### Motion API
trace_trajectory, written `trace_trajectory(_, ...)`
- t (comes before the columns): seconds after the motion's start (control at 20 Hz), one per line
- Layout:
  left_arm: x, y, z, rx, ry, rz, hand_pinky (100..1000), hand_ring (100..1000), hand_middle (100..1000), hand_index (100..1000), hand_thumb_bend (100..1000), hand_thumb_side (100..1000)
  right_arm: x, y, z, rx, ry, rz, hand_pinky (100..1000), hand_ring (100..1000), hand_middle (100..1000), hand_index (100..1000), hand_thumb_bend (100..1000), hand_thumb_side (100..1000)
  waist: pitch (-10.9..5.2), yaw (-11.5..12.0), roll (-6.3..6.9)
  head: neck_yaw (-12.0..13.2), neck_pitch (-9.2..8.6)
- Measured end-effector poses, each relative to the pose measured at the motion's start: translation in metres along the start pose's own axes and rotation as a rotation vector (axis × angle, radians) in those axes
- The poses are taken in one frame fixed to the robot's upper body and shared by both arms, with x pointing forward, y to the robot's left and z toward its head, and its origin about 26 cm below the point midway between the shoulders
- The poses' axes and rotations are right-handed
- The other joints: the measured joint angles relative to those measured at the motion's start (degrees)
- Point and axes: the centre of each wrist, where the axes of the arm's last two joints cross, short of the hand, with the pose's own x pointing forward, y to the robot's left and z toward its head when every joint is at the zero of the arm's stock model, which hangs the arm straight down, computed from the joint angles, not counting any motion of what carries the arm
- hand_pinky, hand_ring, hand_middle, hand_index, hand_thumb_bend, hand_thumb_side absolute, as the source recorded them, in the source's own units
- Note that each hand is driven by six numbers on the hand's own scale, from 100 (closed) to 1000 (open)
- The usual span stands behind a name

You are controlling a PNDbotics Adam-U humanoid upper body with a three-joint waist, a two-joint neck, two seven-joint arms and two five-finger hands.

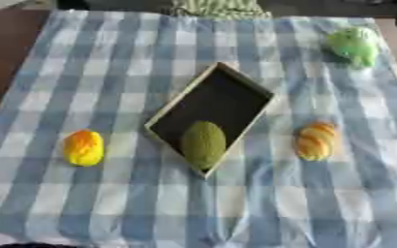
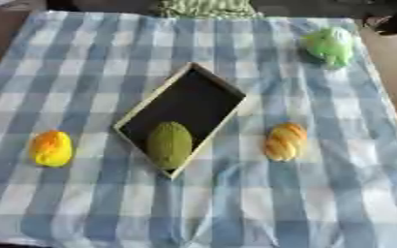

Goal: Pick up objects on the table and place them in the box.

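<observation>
robot body: none in either eye view | arms: unseen | colours, markings: cannot tell

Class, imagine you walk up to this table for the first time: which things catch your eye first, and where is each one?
The dark box with a pale rim lies askew at the middle of the blue checked cloth, with an olive-green oval object in its near end. A yellow-orange object lies to its left and a striped orange one to its right, both on the cloth. A bright green object sits at the far right corner.

Oval fruit (image 1: 204, 144) in box (image 1: 236, 87), mango (image 1: 83, 147) left, bread (image 1: 315, 140) right
</observation>
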Motion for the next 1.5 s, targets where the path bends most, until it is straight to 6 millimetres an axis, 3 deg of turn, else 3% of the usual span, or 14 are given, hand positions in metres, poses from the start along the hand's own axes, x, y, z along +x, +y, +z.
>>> trace_trajectory(0.15, 0.000, 0.001, 0.000, 0.002, 0.000, -0.002, 801, 873, 844, 911, 429, 773, 0.000, 0.001, 0.000, 0.028, -0.008, 0.009, 948, 979, 929, 900, 100, 246, 0.00, 0.0, 0.00, 0.0, 0.00)
trace_trajectory(0.25, 0.000, 0.001, 0.000, 0.003, -0.001, -0.003, 801, 873, 844, 911, 429, 773, 0.000, 0.000, 0.000, 0.040, -0.013, 0.013, 948, 979, 929, 900, 100, 246, 0.00, 0.1, 0.00, 0.0, 0.00)
trace_trajectory(0.4, 0.000, 0.001, 0.000, 0.004, -0.001, -0.003, 801, 875, 836, 912, 411, 780, 0.000, 0.002, 0.001, 0.061, -0.018, 0.021, 952, 978, 939, 906, 170, 189, 0.00, 0.1, 0.00, 0.0, 0.00)
trace_trajectory(0.85, 0.001, 0.001, 0.001, -0.001, -0.010, 0.001, 804, 876, 831, 912, 398, 783, 0.003, 0.004, 0.001, 0.093, -0.012, 0.086, 966, 986, 934, 916, 263, 184, 0.39, 0.5, 0.00, -0.3, 0.00)
trace_trajectory(1.25, 0.008, 0.012, 0.010, -0.001, -0.067, 0.028, 801, 876, 827, 905, 402, 771, 0.006, 0.000, 0.001, 0.064, 0.015, 0.128, 967, 987, 944, 927, 275, 178, 2.64, 0.9, 0.00, -2.0, 0.01)
trace_trajectory(1.5, 0.020, 0.017, 0.019, -0.004, -0.120, 0.067, 800, 876, 826, 903, 402, 769, 0.010, -0.005, 0.001, 0.023, 0.015, 0.133, 969, 990, 955, 943, 268, 232, 3.92, 0.9, -0.02, -3.3, 0.01)
